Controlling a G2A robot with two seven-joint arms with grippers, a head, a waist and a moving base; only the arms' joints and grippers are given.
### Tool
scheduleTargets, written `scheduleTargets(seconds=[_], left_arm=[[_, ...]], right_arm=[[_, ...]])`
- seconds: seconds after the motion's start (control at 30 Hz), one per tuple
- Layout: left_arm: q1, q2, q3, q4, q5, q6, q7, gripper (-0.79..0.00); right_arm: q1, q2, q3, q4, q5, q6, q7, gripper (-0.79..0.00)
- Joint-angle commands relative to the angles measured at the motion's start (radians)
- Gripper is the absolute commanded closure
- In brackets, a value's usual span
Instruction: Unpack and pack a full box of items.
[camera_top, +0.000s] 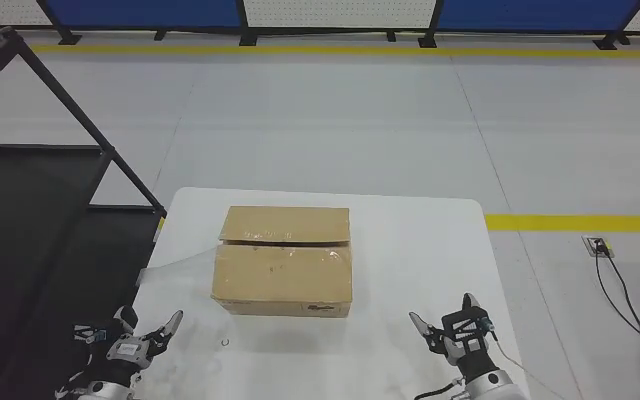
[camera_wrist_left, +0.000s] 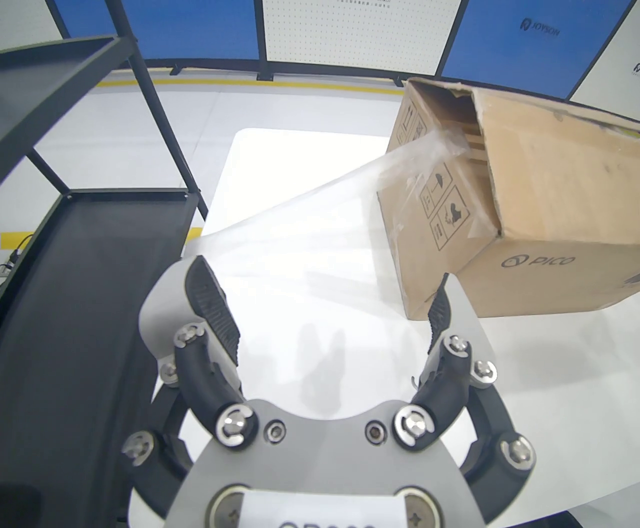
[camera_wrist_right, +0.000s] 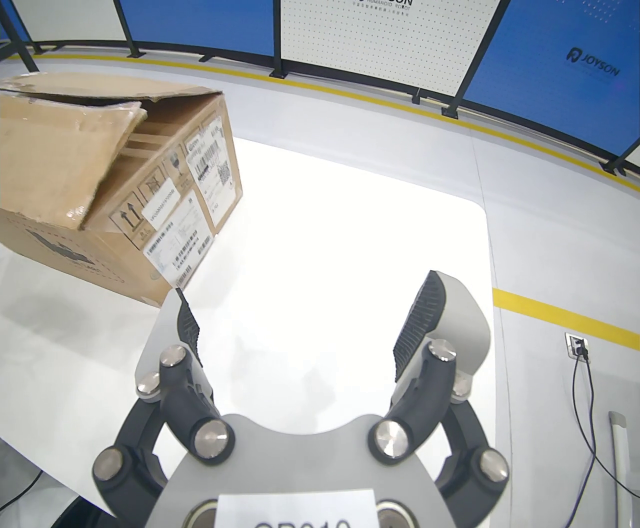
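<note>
Cardboard box (camera_top: 285, 262) on table (camera_top: 420, 260), perhaps unsealed

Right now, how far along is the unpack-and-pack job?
Done: a clear tape strip trails loose from the box. In hand: nothing; the left gripper and right gripper are open, apart from the box. Left: the flaps lie nearly shut, so opening, unpacking and repacking remain.
</note>
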Motion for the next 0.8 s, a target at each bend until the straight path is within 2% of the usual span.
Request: scheduleTargets(seconds=[0.0, 0.37, 0.53, 0.77], left_arm=[[0.0, 0.0, 0.002, 0.001, 0.002, 0.002, 0.001, -0.785], [-0.009, -0.002, 0.007, 0.002, -0.029, 0.002, -0.019, -0.785], [-0.061, 0.0, -0.004, -0.013, -0.111, -0.032, -0.066, -0.785], [-0.142, 0.01, -0.043, 0.023, -0.281, -0.16, -0.199, -0.785]], right_arm=[[-0.001, 0.0, 0.001, 0.001, 0.0, -0.001, -0.001, -0.785], [0.008, -0.001, -0.005, 0.003, -0.001, 0.0, -0.002, -0.785], [0.11, -0.009, -0.066, 0.025, 0.095, -0.107, 0.062, -0.785], [0.279, -0.019, -0.112, 0.084, 0.324, -0.245, 0.178, -0.785]])
